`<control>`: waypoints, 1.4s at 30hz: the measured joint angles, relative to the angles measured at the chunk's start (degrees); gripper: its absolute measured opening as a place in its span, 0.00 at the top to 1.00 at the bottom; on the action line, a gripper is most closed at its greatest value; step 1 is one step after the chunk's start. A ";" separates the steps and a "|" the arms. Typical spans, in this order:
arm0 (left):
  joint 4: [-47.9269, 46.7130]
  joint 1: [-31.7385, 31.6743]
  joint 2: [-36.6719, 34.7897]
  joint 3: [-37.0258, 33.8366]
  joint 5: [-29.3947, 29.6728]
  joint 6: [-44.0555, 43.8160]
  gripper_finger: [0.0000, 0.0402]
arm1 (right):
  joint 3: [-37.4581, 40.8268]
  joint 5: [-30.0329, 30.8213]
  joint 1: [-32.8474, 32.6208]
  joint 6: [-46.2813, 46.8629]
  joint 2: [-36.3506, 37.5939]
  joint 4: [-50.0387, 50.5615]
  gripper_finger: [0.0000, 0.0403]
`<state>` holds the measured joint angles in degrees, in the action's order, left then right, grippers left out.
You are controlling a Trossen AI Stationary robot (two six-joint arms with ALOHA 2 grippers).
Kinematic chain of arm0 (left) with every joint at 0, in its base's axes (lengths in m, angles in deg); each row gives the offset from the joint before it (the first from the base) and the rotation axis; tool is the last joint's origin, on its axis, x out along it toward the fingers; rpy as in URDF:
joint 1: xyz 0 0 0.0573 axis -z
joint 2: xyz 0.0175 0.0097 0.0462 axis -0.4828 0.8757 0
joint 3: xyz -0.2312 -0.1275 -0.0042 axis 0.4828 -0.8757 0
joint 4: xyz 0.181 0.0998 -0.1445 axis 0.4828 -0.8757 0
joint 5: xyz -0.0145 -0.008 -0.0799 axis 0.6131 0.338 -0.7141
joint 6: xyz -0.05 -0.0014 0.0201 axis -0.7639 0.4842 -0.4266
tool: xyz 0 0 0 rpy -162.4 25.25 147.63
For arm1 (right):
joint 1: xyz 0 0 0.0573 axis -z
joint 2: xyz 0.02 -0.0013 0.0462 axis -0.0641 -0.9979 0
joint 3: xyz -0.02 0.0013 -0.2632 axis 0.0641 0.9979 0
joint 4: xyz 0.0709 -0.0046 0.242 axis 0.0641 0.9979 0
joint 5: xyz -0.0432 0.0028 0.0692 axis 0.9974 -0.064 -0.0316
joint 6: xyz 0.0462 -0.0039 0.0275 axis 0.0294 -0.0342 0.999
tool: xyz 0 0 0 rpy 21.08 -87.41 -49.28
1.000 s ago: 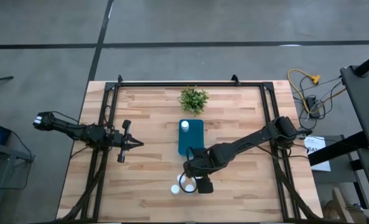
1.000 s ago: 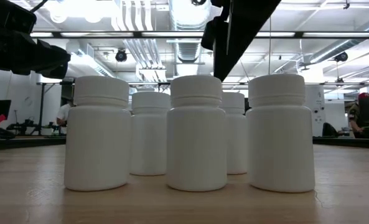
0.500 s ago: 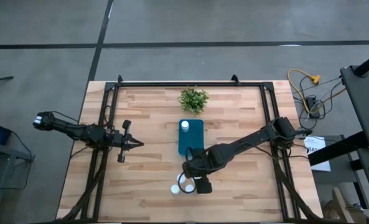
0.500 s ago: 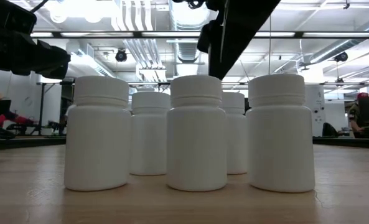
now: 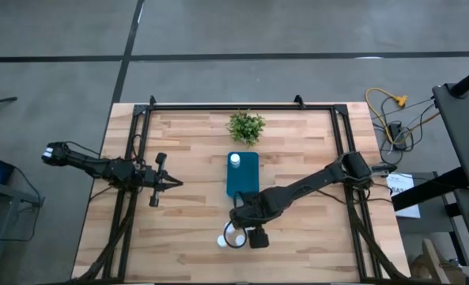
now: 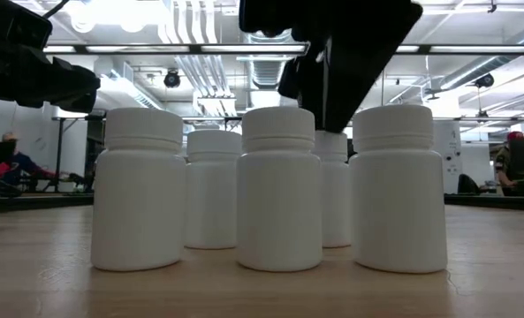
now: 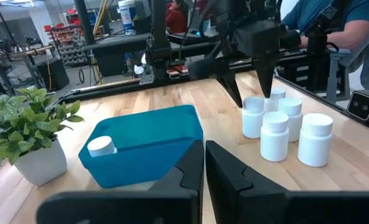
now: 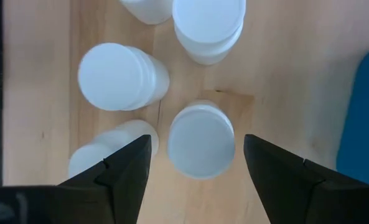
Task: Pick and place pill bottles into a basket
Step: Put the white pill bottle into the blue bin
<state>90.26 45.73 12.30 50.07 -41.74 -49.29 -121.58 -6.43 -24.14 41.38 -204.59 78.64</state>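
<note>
So we've got the right tool [image 8: 196,163] hanging straight over the cluster of pill bottles [image 7: 282,126] on the desk [image 5: 297,158], just off the basket's near short end, on the side away from the plant [image 5: 246,126]. Its fingers [image 8: 123,168] are spread wide, one on each side of a single bottle [image 8: 200,138], and we can see bare wood between the fingers and that bottle, so it's got nothing in its grip. From the left wrist view the same tool [image 7: 251,87] comes down with its tips around cap height of the back bottles in the group.

We count five bottles standing upright in that cluster in the low view, three in front [image 6: 279,188] and two peeking out behind them. They're packed close to each other but we can see gaps between the front ones. The sixth bottle [image 5: 235,160] is already in the basket [image 5: 243,184], tucked at the end nearest the plant, and in the left wrist view it looks upright, standing in that corner [image 7: 101,145].

The basket sits about mid-desk, long side pointing from the plant toward the bottle cluster, with the plant just beyond its far end.

The left tool [image 5: 173,183] is parked well off to the side of the basket, away from everything, fingers closed up tight against each other with nothing between them
</note>
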 joint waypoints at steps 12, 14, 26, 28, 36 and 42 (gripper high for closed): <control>-0.08 0.00 0.24 0.00 -0.04 -1.42 1.00 | -0.29 0.02 0.07 0.02 -2.02 -0.17 0.42; -0.01 0.00 0.22 0.00 -0.04 -1.42 1.00 | -0.31 0.04 0.07 0.02 -1.98 -0.15 0.45; -0.04 0.00 0.23 0.00 -0.02 -1.44 1.00 | -0.33 0.09 0.09 -1.44 -1.87 -0.26 0.63; -0.04 0.00 0.32 0.00 -0.02 -1.42 1.00 | -0.33 0.11 0.09 -1.45 -1.87 -0.32 0.63; -0.09 0.00 0.79 0.00 -0.01 -1.44 1.00 | -1.96 2.76 0.11 -1.11 -1.54 2.04 0.63; -0.04 0.00 0.96 0.00 0.00 -1.44 1.00 | -10.08 10.34 0.11 -3.16 -0.28 10.08 0.63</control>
<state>90.22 45.74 13.26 50.07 -41.74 -50.73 -131.66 3.91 -24.03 38.21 -204.87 88.72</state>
